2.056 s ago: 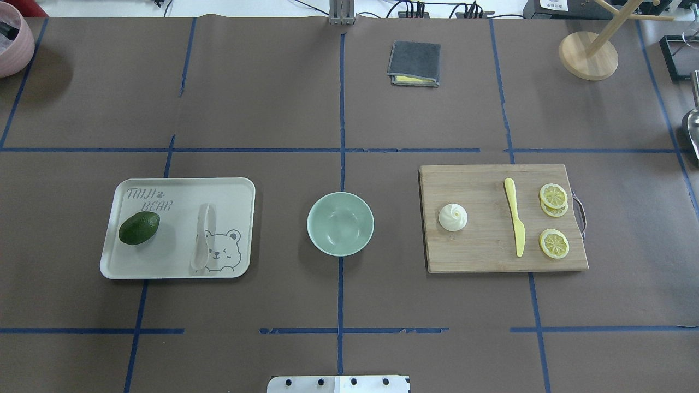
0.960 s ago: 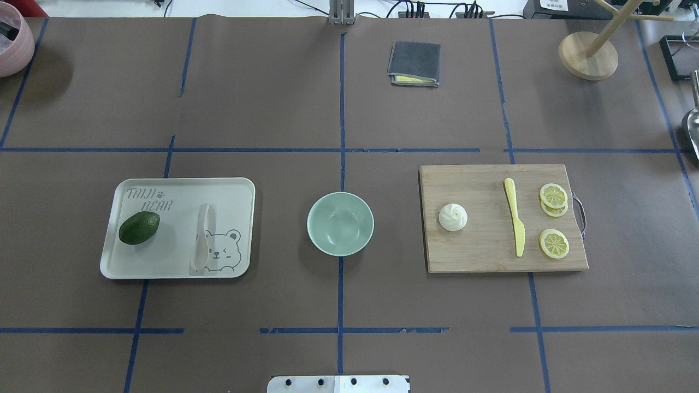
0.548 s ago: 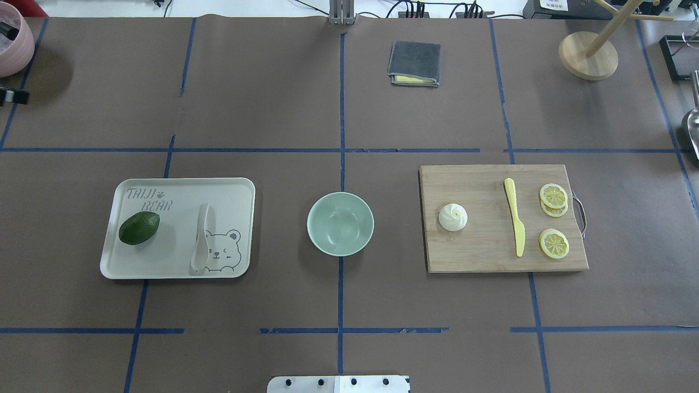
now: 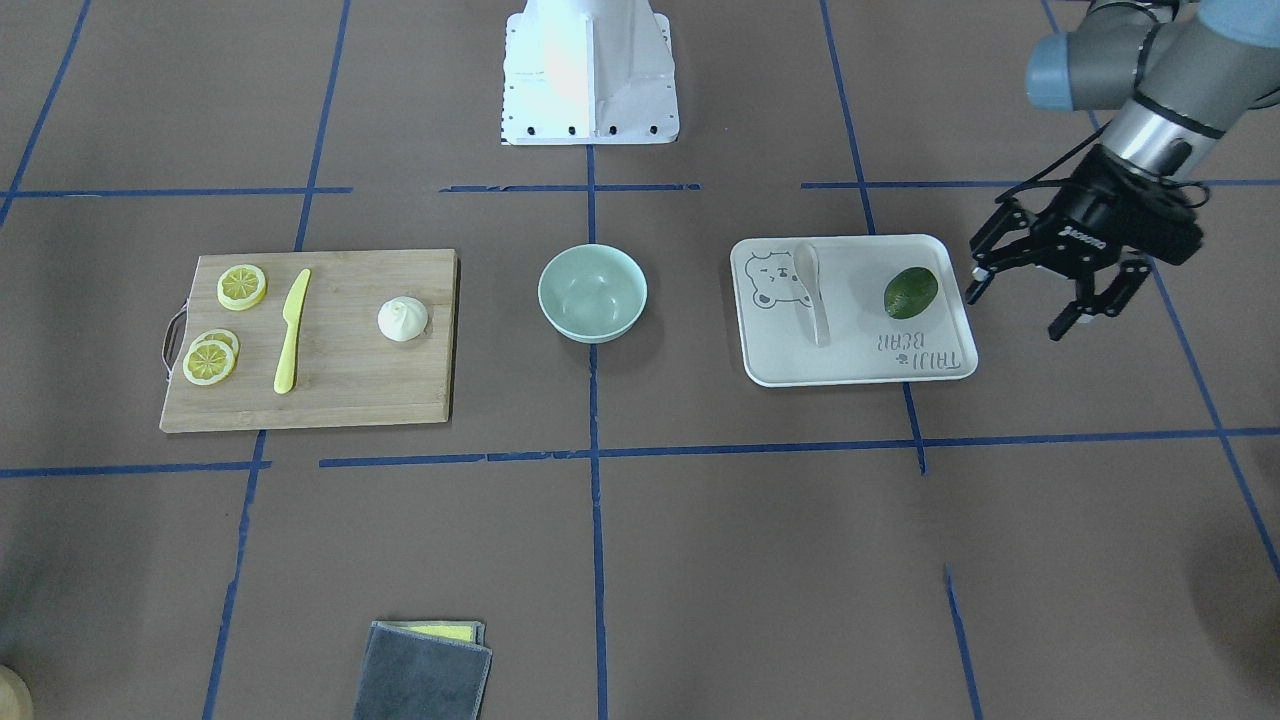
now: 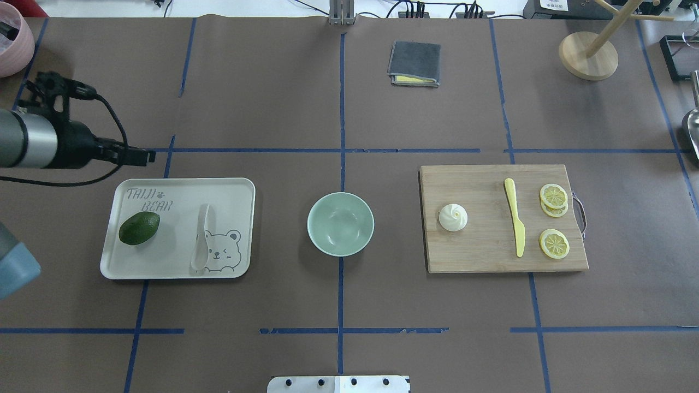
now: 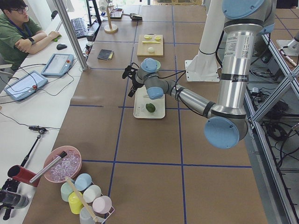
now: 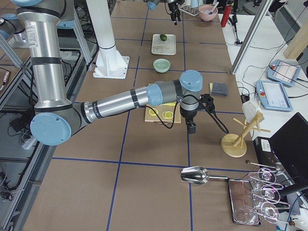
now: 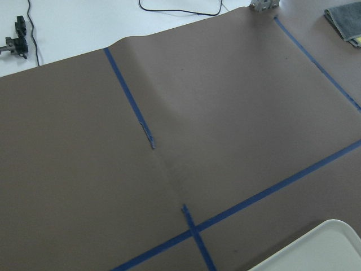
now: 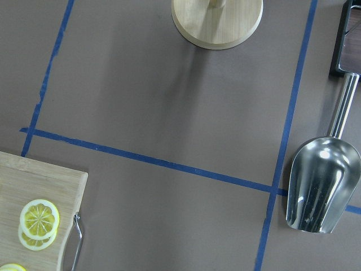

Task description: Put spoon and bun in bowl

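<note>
The pale spoon (image 5: 201,240) lies on the white bear tray (image 5: 180,188), also in the front view (image 4: 812,295). The white pleated bun (image 5: 452,217) sits on the wooden cutting board (image 5: 480,251). The mint-green bowl (image 5: 340,224) stands empty between them. My left gripper (image 4: 1018,305) is open and empty, hovering just outside the tray's edge on the avocado side. My right gripper (image 7: 191,126) shows only in the right side view, beyond the board's lemon end. It is open.
A dark green avocado (image 5: 139,227) lies on the tray. A yellow knife (image 5: 515,216) and lemon slices (image 5: 554,243) lie on the board. A grey cloth (image 5: 414,64), a wooden stand (image 5: 588,55), a metal scoop (image 9: 316,183) and a pink bowl (image 5: 11,38) are at the table's edges.
My left arm has come into the overhead view from the left and now reaches toward the tray's far corner. The spoon, bun and bowl have not moved.
</note>
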You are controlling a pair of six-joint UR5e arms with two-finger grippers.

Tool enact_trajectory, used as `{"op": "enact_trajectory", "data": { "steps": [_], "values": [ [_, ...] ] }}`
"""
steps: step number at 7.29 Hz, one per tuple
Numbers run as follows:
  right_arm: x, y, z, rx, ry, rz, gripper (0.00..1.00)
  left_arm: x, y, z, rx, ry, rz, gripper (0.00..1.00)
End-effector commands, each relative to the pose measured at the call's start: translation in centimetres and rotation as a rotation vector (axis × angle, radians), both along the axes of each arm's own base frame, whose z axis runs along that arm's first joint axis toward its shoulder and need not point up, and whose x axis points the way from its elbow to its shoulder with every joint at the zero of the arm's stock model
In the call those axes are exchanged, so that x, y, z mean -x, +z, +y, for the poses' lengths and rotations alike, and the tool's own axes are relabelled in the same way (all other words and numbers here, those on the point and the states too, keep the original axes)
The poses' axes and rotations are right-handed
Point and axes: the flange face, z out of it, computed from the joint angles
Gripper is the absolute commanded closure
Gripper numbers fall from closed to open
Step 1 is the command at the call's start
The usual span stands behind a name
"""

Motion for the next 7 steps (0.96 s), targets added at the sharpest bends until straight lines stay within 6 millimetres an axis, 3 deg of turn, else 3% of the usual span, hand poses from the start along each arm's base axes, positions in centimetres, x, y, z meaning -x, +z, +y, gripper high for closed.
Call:
{"op": "enact_trajectory", "data": {
  "steps": [1,2,4,7],
  "values": [
    [0.1,-0.1,0.1,0.028,0.020,-0.020,0.00,-7.9,-1.1,2.3,0.123,-0.052,-0.103,0.00],
    [0.1,-0.1,0.1,0.029,0.022,-0.020,0.00,-10.7,-1.4,3.6,0.192,-0.086,-0.109,0.00],
    [0.1,0.1,0.2,0.032,0.021,-0.020,0.00,-15.9,-2.2,5.2,0.299,-0.152,-0.054,0.20],
    [0.1,0.1,0.2,0.032,0.021,-0.020,0.00,-16.0,-1.6,5.4,0.305,-0.152,-0.061,0.30]
  ]
}}
